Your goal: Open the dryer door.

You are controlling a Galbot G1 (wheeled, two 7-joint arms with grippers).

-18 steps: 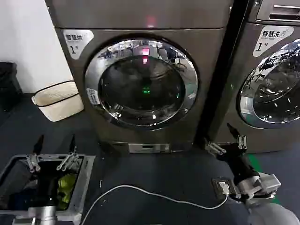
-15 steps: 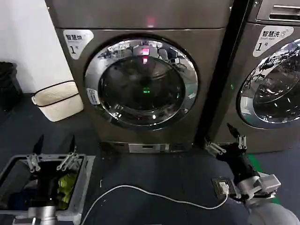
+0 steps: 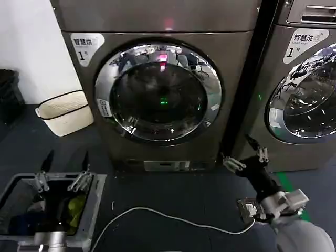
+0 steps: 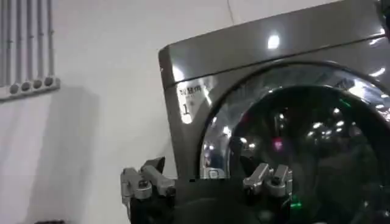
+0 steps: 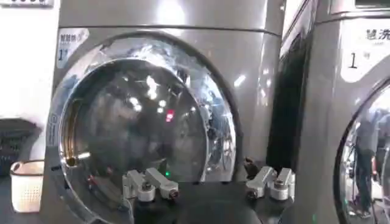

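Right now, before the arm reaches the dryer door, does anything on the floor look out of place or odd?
One thing: a loose white cable snakes across the dark floor before the grey front-loading dryer, ending at a small plug box beside the right end effector. It could snag. The round glass door is shut and looks undamaged.

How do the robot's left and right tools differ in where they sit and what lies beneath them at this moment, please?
The left tool hovers low on the robot's left above a grey bin holding items; the right tool is raised over bare dark floor, nearer the dryer door. The left tool points straight ahead, the right tool angles toward the door. Both are open, empty, and short of the closed door.
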